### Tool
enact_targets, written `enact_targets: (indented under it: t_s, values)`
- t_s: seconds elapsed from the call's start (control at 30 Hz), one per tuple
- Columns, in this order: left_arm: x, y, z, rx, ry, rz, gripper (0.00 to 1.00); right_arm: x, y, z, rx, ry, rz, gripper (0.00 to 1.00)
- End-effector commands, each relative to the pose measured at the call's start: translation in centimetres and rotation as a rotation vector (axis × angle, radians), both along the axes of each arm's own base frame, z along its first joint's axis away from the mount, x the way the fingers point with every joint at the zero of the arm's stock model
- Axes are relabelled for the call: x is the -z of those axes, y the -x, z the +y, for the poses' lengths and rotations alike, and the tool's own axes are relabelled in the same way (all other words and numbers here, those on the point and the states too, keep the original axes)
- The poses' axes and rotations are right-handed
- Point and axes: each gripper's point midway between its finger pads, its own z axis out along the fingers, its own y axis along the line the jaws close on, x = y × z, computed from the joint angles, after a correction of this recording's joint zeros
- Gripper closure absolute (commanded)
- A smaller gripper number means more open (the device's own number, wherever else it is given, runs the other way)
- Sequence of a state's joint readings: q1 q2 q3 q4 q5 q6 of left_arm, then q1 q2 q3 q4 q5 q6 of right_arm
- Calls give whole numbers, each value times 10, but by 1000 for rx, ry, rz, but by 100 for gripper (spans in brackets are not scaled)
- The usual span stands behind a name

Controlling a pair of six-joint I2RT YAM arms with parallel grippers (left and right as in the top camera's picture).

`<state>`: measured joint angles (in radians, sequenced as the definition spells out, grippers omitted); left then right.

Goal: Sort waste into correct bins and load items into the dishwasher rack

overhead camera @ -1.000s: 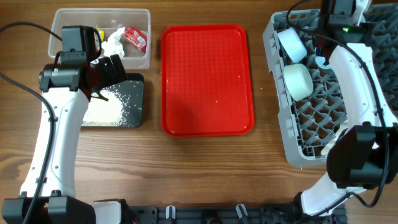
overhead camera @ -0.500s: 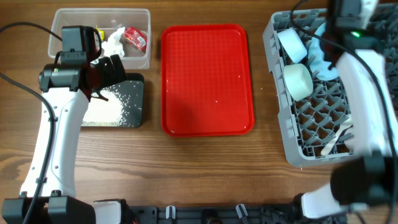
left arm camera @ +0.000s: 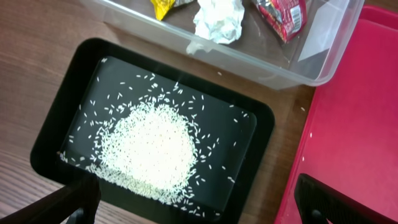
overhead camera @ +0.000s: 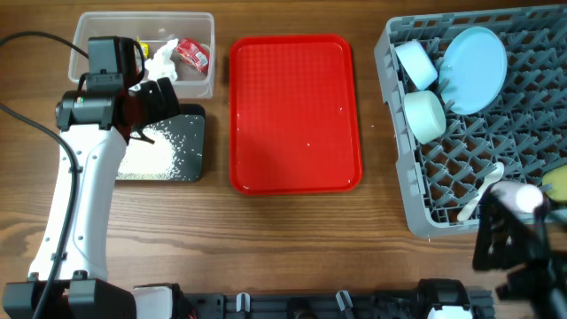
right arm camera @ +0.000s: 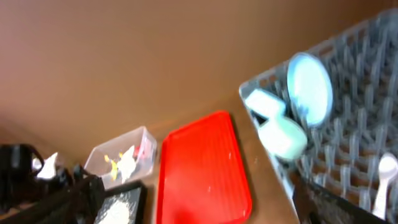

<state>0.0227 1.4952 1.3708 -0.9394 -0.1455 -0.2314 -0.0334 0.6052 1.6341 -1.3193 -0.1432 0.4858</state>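
- Since a second ago the right arm (overhead camera: 514, 235) has pulled back from over the far part of the dishwasher rack (overhead camera: 518, 151) to the near right corner of the desk (overhead camera: 292, 239). The left arm (overhead camera: 75, 204) has not shifted.
- The right hand (right arm camera: 196, 190) is released, with its fingers spread wide and nothing between them. Its own view is blurred.
- The pale blue plate (overhead camera: 472, 58) stands on edge in the rack, well ahead of the right hand and apart from it.
- Ahead and to the left of that hand, the pale blue bowl (overhead camera: 415, 64) and the mint green bowl (overhead camera: 423, 115) sit in the rack just beside the plate.
- The white spoon (overhead camera: 483, 190) lies in the rack and is among the items nearest the right hand. The yellow cup (overhead camera: 556, 182) shows at the picture's right edge.
- The left hand (left arm camera: 196, 186) is released too, with its fingers wide, and it hangs over the black tray (left arm camera: 261, 124). The rice (left arm camera: 149, 146) is heaped straight below it.
- Just beyond the left hand, the clear tub (left arm camera: 323, 56) holds the yellow wrapper (left arm camera: 165, 6), the white napkin (left arm camera: 217, 18) and the red and silver wrapper (left arm camera: 280, 15).
- The red tray (overhead camera: 295, 113) lies to the right of the left hand.
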Motion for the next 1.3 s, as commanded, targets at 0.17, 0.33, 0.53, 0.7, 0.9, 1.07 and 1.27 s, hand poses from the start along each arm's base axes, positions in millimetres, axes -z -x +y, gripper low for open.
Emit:
enact_targets:
  t_s: [0.17,0.33,0.53,0.7,0.9,1.07,1.27]
  values:
    - [-6,-1,4,-25,-1,-19,0,36,-9,-17,75,78,102,0]
    - [-6,-1,4,-25,-1,-19,0,60,-75,-11,-4,216,-85,0]
    - [-6,-1,4,-25,0,-19,0,154,-116,18,-153,243,-416,0]
    - [-6,-1,4,-25,-1,-19,0,228,-123,15,-145,240,-351,0]
    - [-6,-1,4,-25,0,-19,0,256,-128,16,-153,207,-310,0]
    - [-6,-1,4,-25,-1,-19,0,254,-130,16,-145,207,-351,0]
    - [-6,-1,4,-25,-1,-19,0,255,-130,15,-145,208,-344,0]
